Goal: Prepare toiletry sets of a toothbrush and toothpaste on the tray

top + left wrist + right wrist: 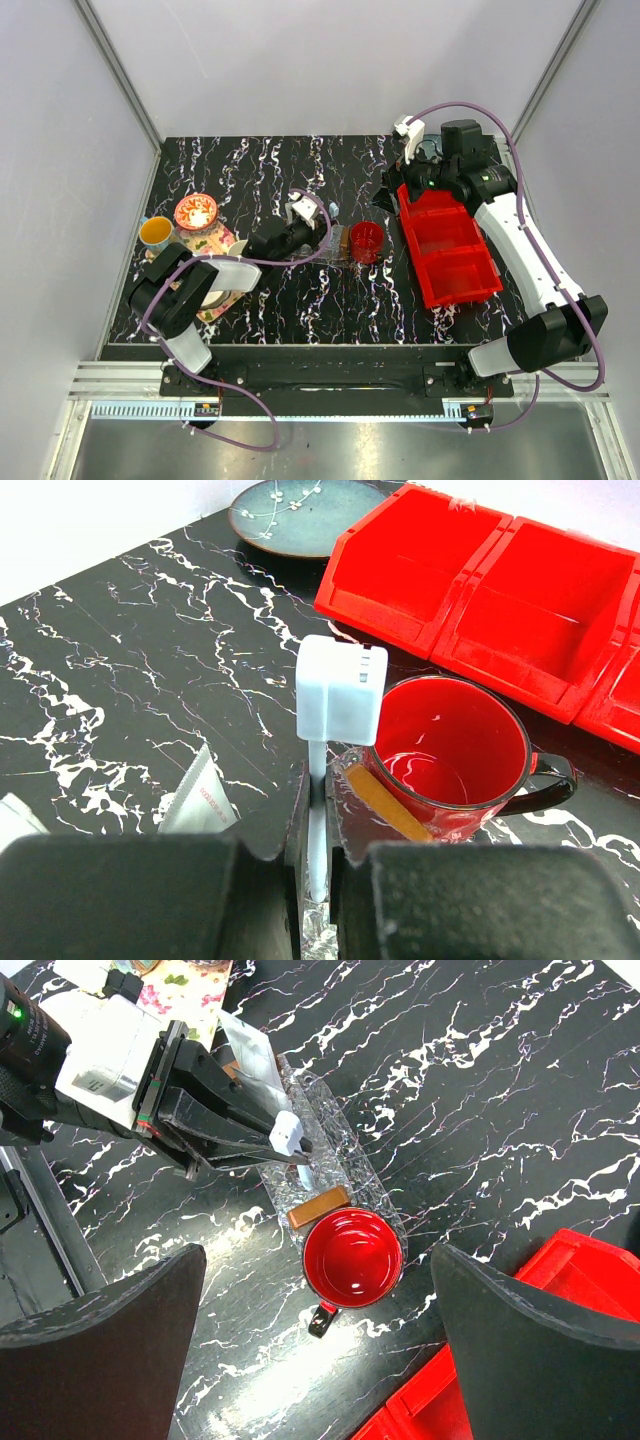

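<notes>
Pinching the slim pale whitish-blue plastic toothbrush (338,695) between its fingers, the left gripper (318,815) holds it over the small clear ribbed plastic tray (335,1138), just beside the round red mug (352,1258), while the right gripper (320,1350) hangs spread wide.

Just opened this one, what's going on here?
The left gripper is shut on the toothbrush, holding it over the clear tray mid-table, right beside a red mug. It has not released it yet. A toothpaste tube lies at the tray's end away from the mug. The right gripper hangs open near the far end of the red bin, holding nothing.
</notes>
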Action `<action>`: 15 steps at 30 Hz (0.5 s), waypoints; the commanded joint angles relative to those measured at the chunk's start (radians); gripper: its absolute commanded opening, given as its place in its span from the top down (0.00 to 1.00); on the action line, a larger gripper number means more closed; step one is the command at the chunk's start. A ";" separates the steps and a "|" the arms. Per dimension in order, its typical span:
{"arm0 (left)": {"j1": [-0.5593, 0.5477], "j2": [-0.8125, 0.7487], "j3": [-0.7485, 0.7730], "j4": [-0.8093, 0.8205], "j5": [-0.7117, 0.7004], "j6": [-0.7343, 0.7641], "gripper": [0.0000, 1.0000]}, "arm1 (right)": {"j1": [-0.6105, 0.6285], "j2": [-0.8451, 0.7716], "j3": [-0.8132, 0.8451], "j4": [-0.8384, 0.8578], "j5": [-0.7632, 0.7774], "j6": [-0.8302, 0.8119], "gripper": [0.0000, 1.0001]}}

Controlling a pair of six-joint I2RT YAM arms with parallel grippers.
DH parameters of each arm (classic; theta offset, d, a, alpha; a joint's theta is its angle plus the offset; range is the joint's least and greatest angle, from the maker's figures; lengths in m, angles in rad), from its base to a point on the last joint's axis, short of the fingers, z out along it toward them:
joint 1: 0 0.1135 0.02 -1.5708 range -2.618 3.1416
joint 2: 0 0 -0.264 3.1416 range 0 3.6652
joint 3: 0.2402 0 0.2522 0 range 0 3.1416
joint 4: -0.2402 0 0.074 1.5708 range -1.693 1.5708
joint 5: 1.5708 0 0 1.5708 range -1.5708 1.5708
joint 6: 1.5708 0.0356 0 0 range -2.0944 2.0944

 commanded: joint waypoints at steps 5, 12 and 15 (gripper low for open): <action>-0.005 0.014 0.031 0.038 0.004 -0.006 1.00 | -0.007 -0.033 0.004 0.032 -0.008 -0.017 0.00; -0.005 0.012 0.023 0.059 0.004 -0.008 1.00 | -0.007 -0.032 -0.001 0.032 -0.010 -0.017 0.00; -0.006 0.014 0.020 0.067 0.005 -0.010 1.00 | -0.005 -0.032 0.001 0.032 -0.010 -0.017 0.00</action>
